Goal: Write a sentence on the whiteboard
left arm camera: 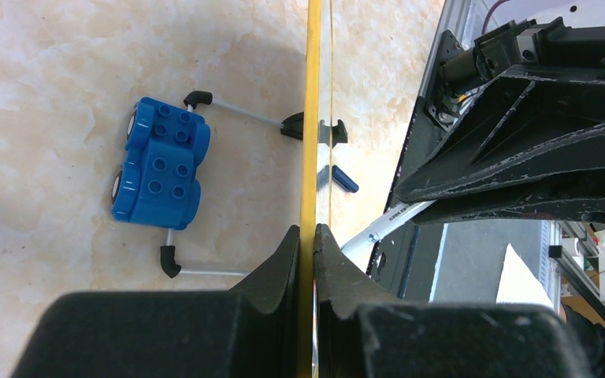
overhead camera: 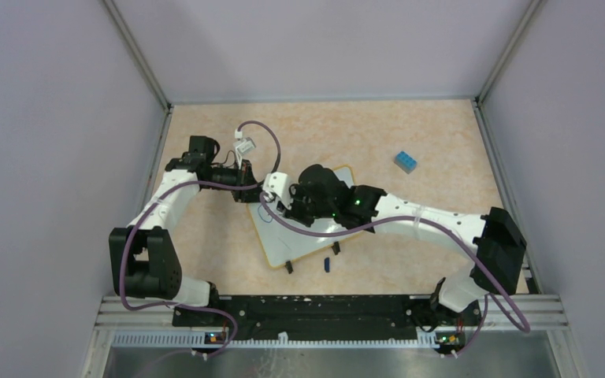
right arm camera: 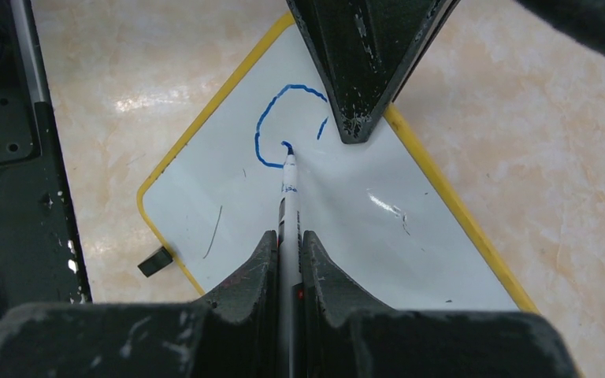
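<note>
The whiteboard [overhead camera: 293, 244] lies slanted on the table, its yellow rim and white face showing in the right wrist view [right arm camera: 362, 228]. My left gripper [overhead camera: 254, 191] is shut on its far left rim, which the left wrist view [left arm camera: 307, 230] shows edge-on [left arm camera: 313, 118]. My right gripper [overhead camera: 285, 206] is shut on a white marker [right arm camera: 290, 189], as the right wrist view [right arm camera: 289, 235] shows. The marker's blue tip touches the board. The sentence is only a blue open curve [right arm camera: 266, 118] and a short dash beside it.
A small blue block [overhead camera: 406, 162] sits on the table to the right of the board, and another shows in the left wrist view [left arm camera: 160, 161]. A blue marker cap [overhead camera: 326, 264] lies near the board's two black clip feet [overhead camera: 288, 267]. The enclosure walls surround the table.
</note>
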